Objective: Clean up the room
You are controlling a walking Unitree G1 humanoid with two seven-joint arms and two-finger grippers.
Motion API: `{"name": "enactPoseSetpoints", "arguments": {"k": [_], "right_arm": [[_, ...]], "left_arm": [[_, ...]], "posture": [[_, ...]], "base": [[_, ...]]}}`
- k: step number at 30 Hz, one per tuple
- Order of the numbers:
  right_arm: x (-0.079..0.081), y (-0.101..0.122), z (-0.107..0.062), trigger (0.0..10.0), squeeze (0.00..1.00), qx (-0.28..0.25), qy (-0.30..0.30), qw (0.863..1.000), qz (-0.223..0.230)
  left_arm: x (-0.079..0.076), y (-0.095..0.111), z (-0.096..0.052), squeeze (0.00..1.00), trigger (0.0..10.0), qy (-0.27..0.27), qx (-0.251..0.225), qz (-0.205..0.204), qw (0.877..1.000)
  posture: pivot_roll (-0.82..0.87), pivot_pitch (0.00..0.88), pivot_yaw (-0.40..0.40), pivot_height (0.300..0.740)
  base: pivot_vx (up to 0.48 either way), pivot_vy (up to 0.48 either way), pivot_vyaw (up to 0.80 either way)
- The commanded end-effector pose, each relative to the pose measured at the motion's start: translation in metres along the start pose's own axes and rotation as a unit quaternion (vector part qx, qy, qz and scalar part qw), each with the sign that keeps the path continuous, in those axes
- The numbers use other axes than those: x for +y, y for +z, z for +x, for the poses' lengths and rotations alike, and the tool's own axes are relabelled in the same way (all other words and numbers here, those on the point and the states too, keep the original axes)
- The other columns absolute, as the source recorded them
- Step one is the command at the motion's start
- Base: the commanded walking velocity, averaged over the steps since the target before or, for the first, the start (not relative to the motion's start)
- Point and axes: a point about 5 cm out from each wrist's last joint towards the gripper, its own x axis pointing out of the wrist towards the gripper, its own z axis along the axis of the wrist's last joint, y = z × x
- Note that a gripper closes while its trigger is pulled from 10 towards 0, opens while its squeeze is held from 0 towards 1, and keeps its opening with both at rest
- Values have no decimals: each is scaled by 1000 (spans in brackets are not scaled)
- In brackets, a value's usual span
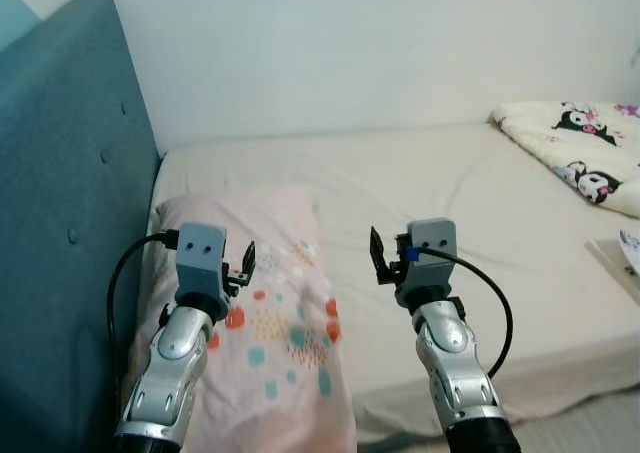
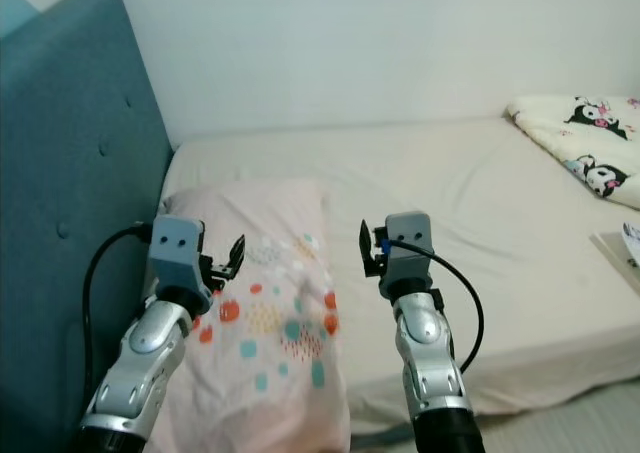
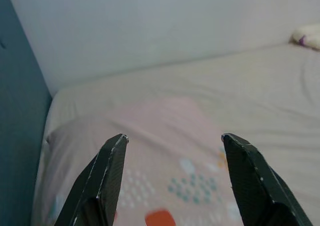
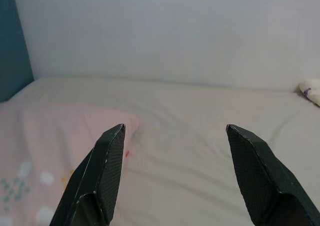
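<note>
A pink pillow with coloured dots lies on the cream bed next to the teal headboard. My left gripper hovers open above the pillow's middle, nothing between its fingers. My right gripper is raised over the sheet just right of the pillow, open and empty too, its fingers pointing toward the far wall. A white blanket with black cartoon figures is bunched at the bed's far right.
The white wall runs behind the bed. A flat pale object lies at the right edge near the bed's front. A strip of floor shows below the mattress at the lower right.
</note>
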Motion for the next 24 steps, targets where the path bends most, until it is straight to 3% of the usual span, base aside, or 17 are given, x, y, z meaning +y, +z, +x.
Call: {"name": "enactPoseSetpoints", "arguments": {"k": [1, 11, 16, 24], "right_arm": [[-1, -2, -2, 10000, 0, 7, -4, 1000, 11], [3, -4, -7, 10000, 0, 19, 10, 1000, 13], [9, -21, -9, 10000, 0, 62, 30, 998, 13], [-3, -36, -12, 10000, 0, 101, -9, 995, 20]], "left_arm": [[1, 0, 0, 0, 10000, 7, 4, -13, 1000], [8, -5, -7, 0, 10000, 30, 17, -32, 999], [10, -4, -7, 0, 10000, 25, 6, 1, 1000], [17, -11, -9, 0, 10000, 35, 27, -1, 999]], "posture": [[35, 0, -77, 693], [32, 0, -93, 733], [40, 0, -102, 740], [46, 0, -101, 740]], "base": [[0, 0, 0], [0, 0, 0], [0, 0, 0], [0, 0, 0]]}}
